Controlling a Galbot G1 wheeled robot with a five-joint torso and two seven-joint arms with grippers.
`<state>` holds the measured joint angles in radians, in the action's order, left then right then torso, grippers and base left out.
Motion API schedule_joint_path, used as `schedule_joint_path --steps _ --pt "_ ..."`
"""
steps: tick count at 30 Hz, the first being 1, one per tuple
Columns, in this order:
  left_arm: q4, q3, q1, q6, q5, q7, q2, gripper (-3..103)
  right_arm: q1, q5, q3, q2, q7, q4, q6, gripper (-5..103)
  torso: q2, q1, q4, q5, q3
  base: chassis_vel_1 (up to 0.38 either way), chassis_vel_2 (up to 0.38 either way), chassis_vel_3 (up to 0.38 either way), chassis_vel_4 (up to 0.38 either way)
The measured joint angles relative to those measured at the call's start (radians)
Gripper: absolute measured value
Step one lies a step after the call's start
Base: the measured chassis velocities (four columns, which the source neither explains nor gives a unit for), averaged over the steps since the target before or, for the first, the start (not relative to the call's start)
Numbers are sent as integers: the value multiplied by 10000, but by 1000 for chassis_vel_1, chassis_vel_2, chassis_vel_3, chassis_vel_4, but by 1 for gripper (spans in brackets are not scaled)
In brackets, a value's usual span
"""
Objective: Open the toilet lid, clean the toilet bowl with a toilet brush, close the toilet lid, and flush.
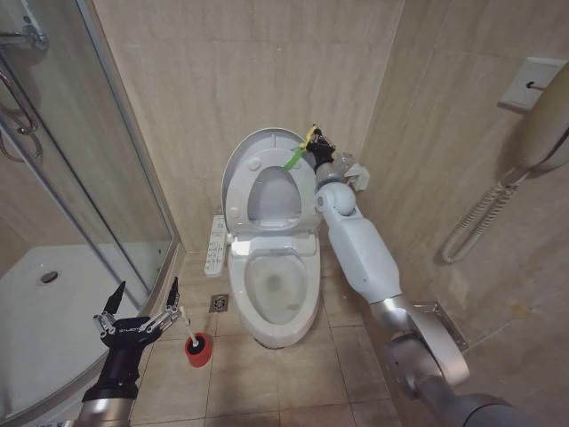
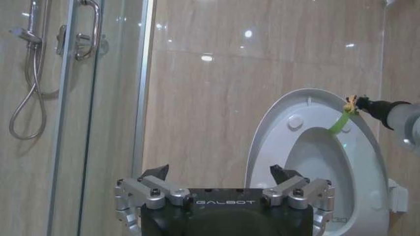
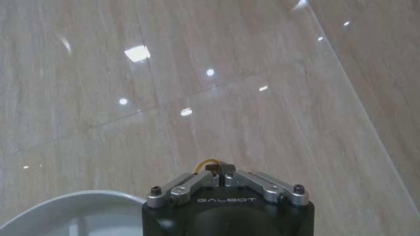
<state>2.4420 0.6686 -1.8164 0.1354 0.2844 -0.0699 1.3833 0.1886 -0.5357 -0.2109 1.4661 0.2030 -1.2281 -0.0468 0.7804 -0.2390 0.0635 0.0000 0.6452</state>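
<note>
Head view: toilet lid [image 1: 253, 169] is up against the wall, our right gripper [image 1: 313, 142] pinching its loop tag [image 1: 294, 158]. Left gripper [image 1: 140, 307], fingers spread, hovers beside the toilet brush [image 1: 194, 342] on the floor.

Left wrist view: fingers released, empty.

Right wrist view: fingers clenched on the tag.

Opening done; scrubbing toilet bowl [image 1: 277, 289], closing, flushing left.

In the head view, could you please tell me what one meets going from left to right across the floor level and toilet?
Shower tray → left claw, open → toilet brush in its red holder → button panel → toilet bowl → right arm, its right claw shut on the raised toilet lid's loop tag.
</note>
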Motion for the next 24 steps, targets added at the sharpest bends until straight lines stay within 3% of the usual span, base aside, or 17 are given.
schedule_joint_path --steps 24 --pt "0 0 0 0 0 0 0 100 -952 1267 67 913 -99 2152 -640 1 1 0 -4 0 0 0 0 0 0"
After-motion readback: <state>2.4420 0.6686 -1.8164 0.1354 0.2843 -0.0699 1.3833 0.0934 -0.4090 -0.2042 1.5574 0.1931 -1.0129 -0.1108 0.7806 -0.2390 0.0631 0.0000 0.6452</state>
